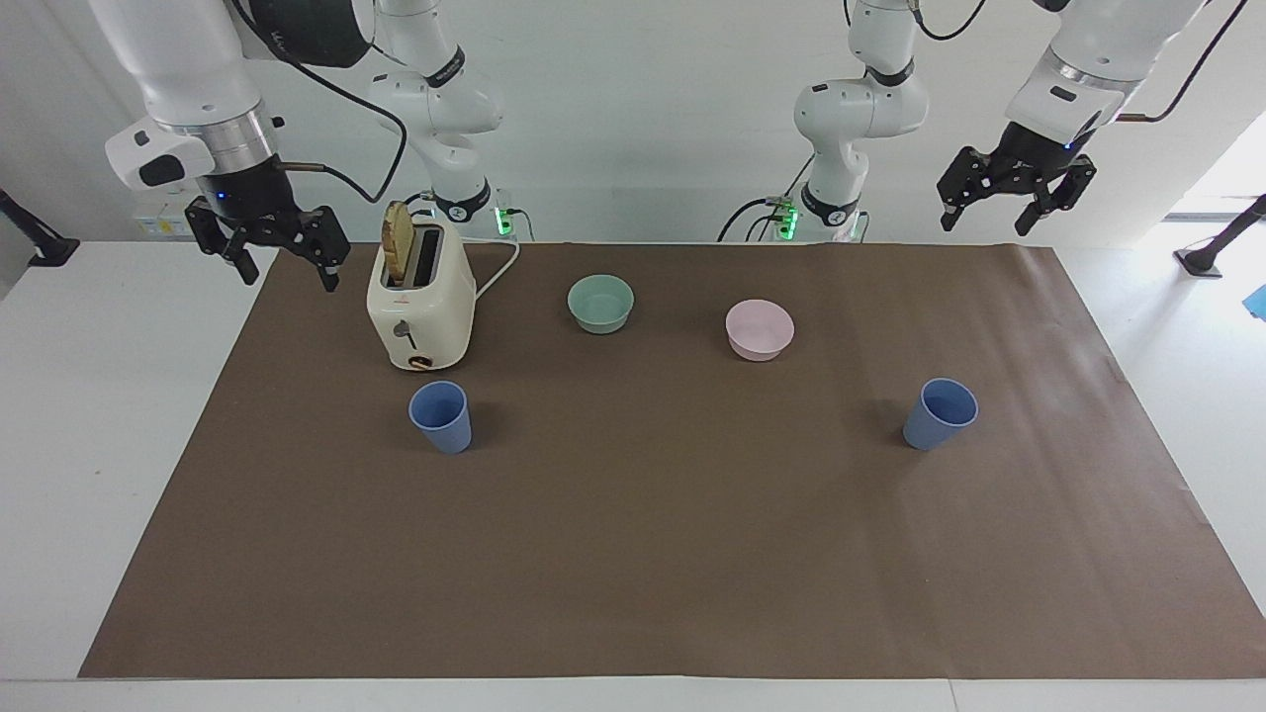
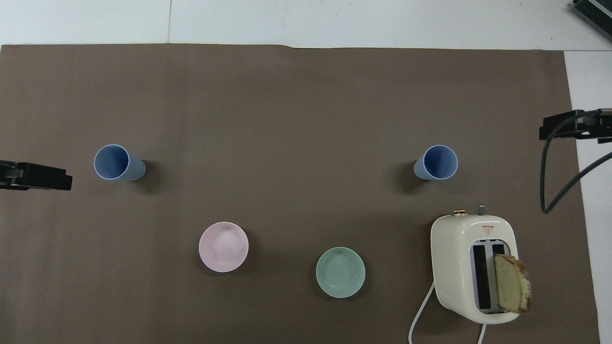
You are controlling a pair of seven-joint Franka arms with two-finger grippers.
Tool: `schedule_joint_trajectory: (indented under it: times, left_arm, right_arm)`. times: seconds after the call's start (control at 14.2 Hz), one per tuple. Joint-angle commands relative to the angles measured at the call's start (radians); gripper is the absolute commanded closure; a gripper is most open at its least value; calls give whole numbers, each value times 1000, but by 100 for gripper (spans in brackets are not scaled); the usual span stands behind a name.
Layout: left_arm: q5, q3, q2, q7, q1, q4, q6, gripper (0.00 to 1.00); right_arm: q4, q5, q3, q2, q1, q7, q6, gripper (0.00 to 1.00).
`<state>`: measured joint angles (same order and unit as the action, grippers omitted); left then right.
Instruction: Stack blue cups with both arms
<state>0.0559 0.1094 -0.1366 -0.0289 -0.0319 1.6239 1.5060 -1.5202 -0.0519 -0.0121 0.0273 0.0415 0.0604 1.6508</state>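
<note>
both grippers hang raised and open, holding nothing — right gripper (image 1: 282,259) beside the toaster (image 1: 420,307), left gripper (image 1: 1019,193) well away from it. one blue cup (image 1: 441,416) stands just beside the toaster, farther from the robots; the other blue cup (image 1: 939,413) is well apart from it, toward the left arm's end. nothing's started yet — next i'd say each arm needs to come down on its nearest cup.

Brown paper sheet (image 1: 633,554) covered most of the white table (image 1: 79,445). Cream two-slot toaster (image 1: 420,302) stood toward the right arm's end, bread slice (image 1: 398,252) raised in one slot. Mint-green bowl (image 1: 600,303) and pink bowl (image 1: 760,328) sat upright, well apart.

White wall (image 1: 643,119), white table (image 1: 99,445) — brown mat (image 1: 643,544)
</note>
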Motion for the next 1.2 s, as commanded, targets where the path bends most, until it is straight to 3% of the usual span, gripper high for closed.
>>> schedule_joint_trajectory:
  times: [0.0,1.12]
  left_arm:
    - [-10,3,-8,-5,-3,-7,-7,0]
    - [-8,-2,0,-6,-35,2,29,0]
  right_arm:
    - [-21,21,-2,-17,5,-24,6,0]
    - [-21,21,-2,-17,6,-24,6,0]
